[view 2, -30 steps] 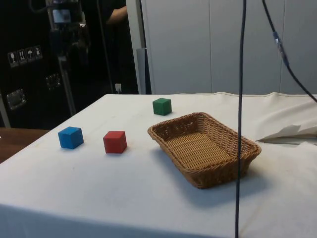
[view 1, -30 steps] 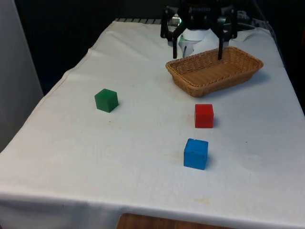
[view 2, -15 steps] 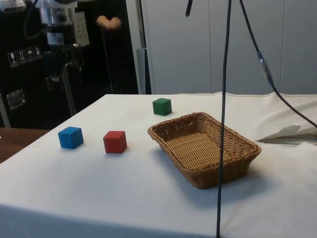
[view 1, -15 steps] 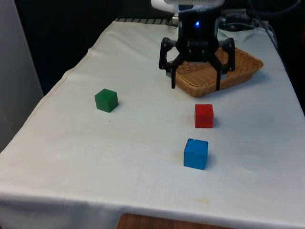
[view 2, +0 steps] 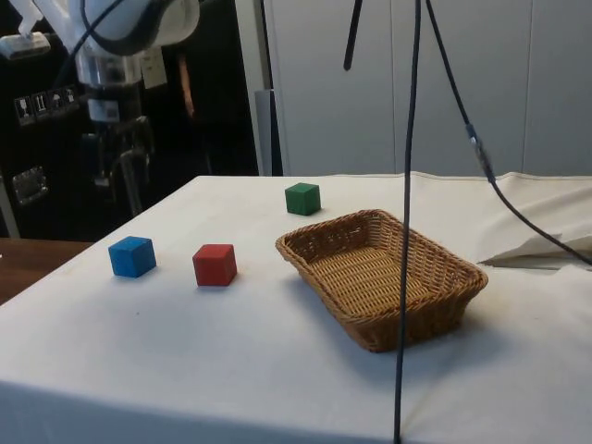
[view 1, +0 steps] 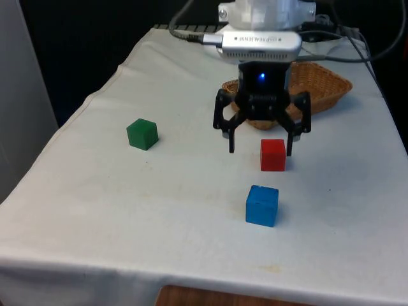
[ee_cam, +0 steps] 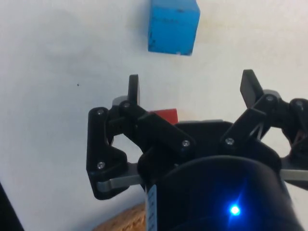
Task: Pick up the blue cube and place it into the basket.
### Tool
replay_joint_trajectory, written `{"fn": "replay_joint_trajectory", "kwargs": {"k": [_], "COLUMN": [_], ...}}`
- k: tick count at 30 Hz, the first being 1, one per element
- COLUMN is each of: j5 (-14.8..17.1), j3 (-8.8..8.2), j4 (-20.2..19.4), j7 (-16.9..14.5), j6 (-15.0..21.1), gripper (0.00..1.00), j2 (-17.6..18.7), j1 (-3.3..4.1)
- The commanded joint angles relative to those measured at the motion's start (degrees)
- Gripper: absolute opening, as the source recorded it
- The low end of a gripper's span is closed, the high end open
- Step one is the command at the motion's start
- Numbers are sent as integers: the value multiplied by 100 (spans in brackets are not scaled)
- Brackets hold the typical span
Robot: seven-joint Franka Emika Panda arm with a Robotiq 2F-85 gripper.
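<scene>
The blue cube [view 1: 262,205] [view 2: 132,256] [ee_cam: 173,26] rests on the white cloth near the table's front edge. The woven basket [view 1: 322,81] [view 2: 379,277] stands empty at the far end, partly hidden behind the arm in the front view. My gripper [view 1: 261,152] [view 2: 125,190] [ee_cam: 191,85] hangs open above the blue cube. Nothing is between its fingers. The blue cube lies below the fingertips, apart from them.
A green cube [view 1: 142,134] [view 2: 302,198] sits at the front view's left. The red cube lies between the blue cube and the basket, a sliver of it [ee_cam: 163,115] showing behind the fingers. Black cables [view 2: 407,185] hang in front of the side camera.
The gripper has come a little towards the table's front and lower, now over the blue cube. It stays open. The cubes and the basket have not moved.
</scene>
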Motion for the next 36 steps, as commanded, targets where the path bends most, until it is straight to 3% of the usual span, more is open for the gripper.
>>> {"fn": "replay_joint_trajectory", "kwargs": {"k": [1, 20, 36], "j5": [6, 52, 23], "j3": [6, 34, 17], "j4": [69, 447, 613], "j7": [11, -6, 11], "j6": [40, 269, 338], "gripper": [100, 100, 100], "j2": [97, 888, 1106], "j1": [0, -11, 6]}}
